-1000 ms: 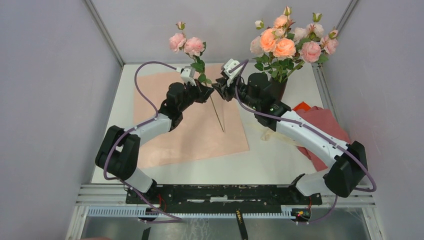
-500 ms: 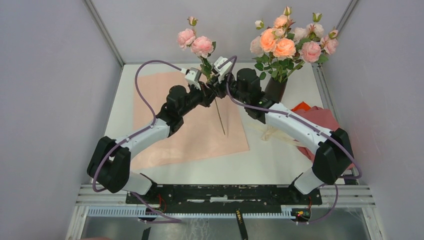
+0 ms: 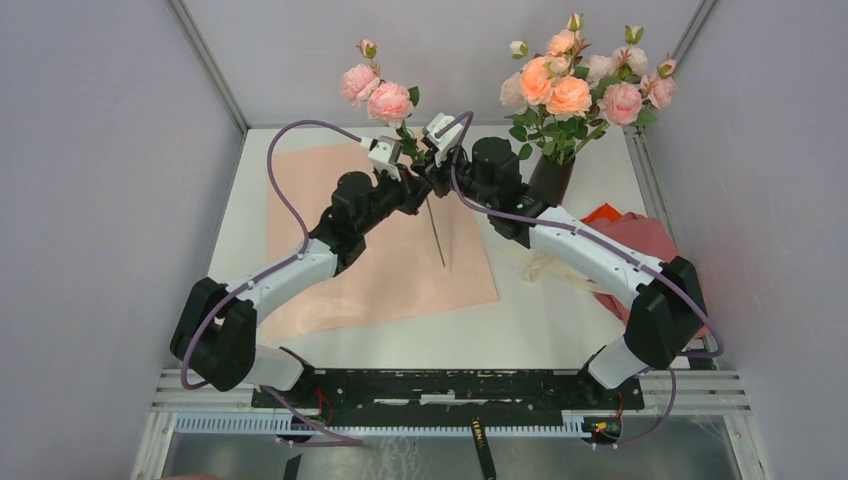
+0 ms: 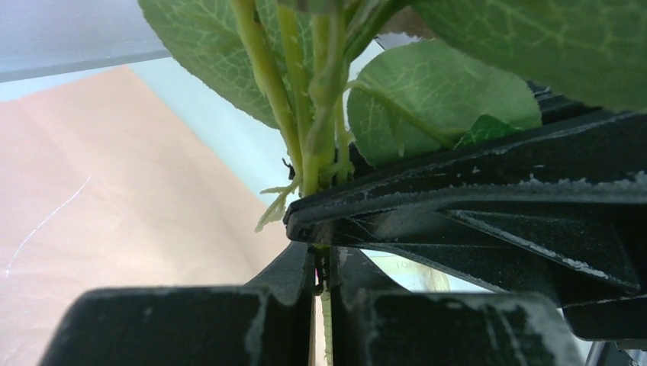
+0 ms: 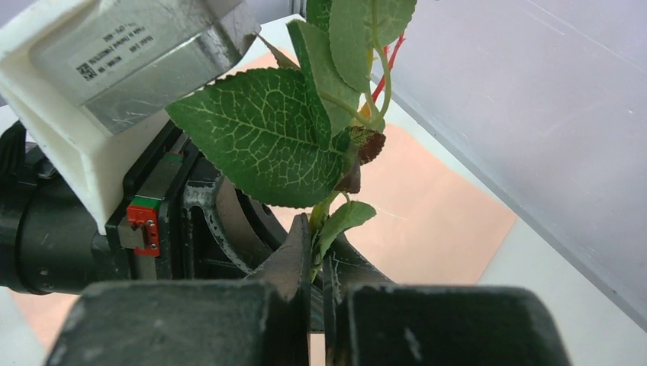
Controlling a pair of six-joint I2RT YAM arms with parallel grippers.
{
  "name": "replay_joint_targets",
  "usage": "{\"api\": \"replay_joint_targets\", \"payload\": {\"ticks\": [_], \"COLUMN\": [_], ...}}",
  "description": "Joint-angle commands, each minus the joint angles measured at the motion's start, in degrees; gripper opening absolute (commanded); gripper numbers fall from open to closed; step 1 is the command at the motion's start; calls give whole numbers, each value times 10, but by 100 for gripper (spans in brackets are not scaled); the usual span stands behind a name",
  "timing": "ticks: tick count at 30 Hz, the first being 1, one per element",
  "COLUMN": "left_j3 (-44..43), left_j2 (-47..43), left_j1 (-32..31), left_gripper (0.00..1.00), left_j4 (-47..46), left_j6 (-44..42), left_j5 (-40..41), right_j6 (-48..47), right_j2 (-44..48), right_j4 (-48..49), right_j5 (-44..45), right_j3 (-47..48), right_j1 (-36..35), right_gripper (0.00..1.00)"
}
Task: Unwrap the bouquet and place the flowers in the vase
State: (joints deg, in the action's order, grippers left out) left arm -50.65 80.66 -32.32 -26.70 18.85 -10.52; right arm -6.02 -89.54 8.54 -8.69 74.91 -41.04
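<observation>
Left pincer (image 3: pixel 417 189) and right pincer (image 3: pixel 434 184) both clamp the flowers (image 3: pixel 389 101) — mid-stem, blooms above.

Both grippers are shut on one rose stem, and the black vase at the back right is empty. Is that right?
Not quite. The vase is not empty: it holds a bunch of roses, as the top view shows. The rest stands: the left gripper and right gripper are both shut on one stem.
</observation>
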Motion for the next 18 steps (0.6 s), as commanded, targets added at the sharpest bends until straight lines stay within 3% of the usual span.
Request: {"api": "replay_joint_targets", "payload": {"ticks": [1,9,18], "left_j3": [-6,-12,-3], "left_j2": [-29,-55,-67], "left_j1": [-10,-11,-11], "left_gripper": [3,55,55], "left_j4": [-15,6,12], "left_j6": [-27,-26,-31], "left_j5": [11,35,54], "right_j6": [-11,-22,-21], "right_j2": [17,29,82], "right_j4": [14,6,23], "right_j5": [28,65,116], "right_j3": [8,15,-7], "right_j1": [-1,3,28], "right_gripper": [0,0,0]}}
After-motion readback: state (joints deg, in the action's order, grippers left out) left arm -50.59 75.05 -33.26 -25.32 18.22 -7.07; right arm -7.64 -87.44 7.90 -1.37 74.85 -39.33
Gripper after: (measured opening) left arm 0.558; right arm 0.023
